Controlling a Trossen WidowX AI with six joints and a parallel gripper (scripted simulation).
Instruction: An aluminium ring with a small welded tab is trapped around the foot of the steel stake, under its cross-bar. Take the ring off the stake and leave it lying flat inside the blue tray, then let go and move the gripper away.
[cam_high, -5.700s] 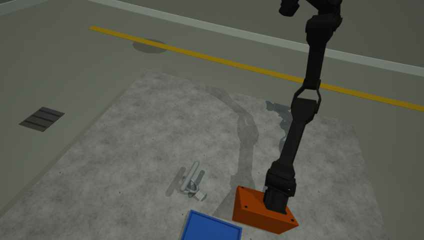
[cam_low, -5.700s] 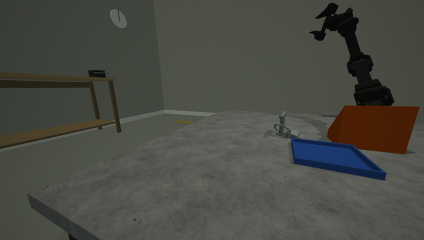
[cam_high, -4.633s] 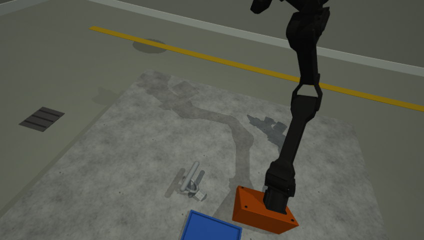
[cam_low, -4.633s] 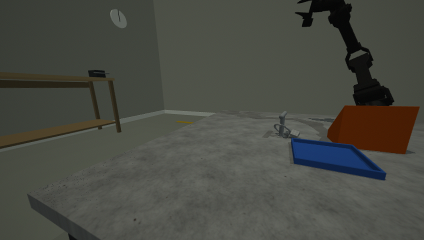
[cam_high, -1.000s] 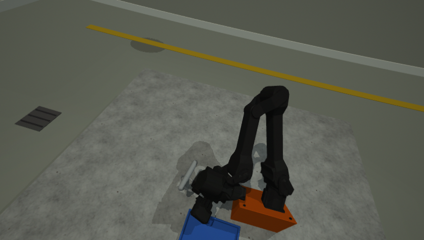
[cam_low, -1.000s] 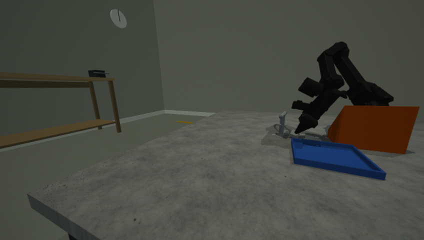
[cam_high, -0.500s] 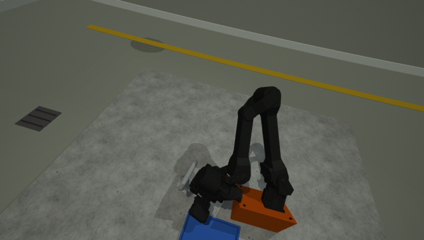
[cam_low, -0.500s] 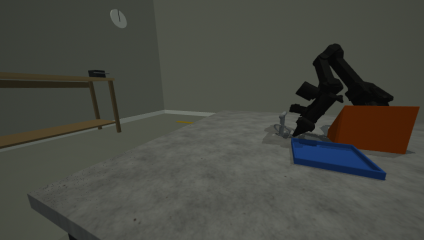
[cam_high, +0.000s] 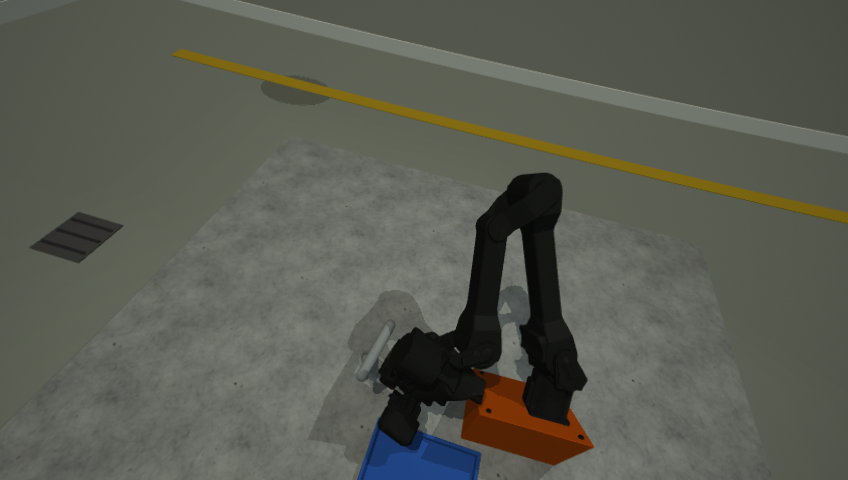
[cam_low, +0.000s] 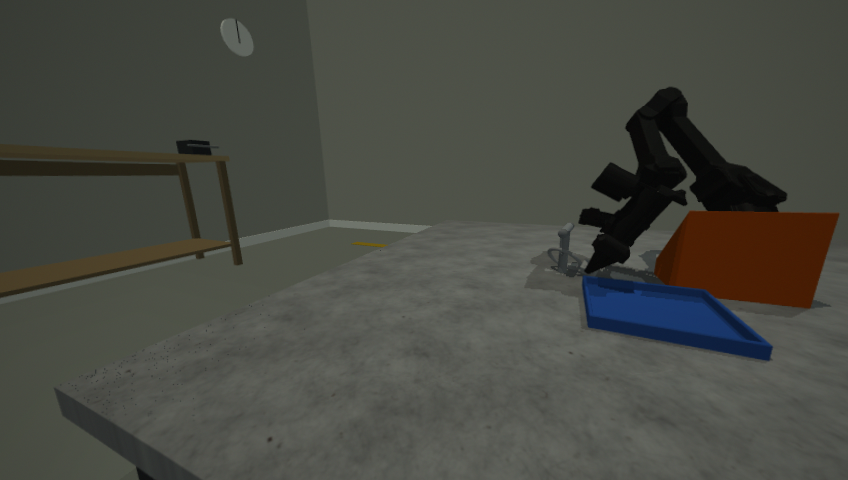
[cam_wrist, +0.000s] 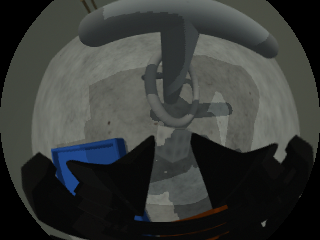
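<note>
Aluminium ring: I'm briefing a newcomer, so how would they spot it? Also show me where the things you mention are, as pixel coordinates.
Find the blue tray (cam_high: 470, 454) (cam_low: 672, 336) (cam_wrist: 120, 145), then the steel stake (cam_high: 374, 350) (cam_low: 565, 247) (cam_wrist: 172, 65) beyond its corner. The ring (cam_low: 552, 257) (cam_wrist: 151, 90) is the thin grey loop around that stake, tilted; the stake is straight, with a cross-bar.
</note>
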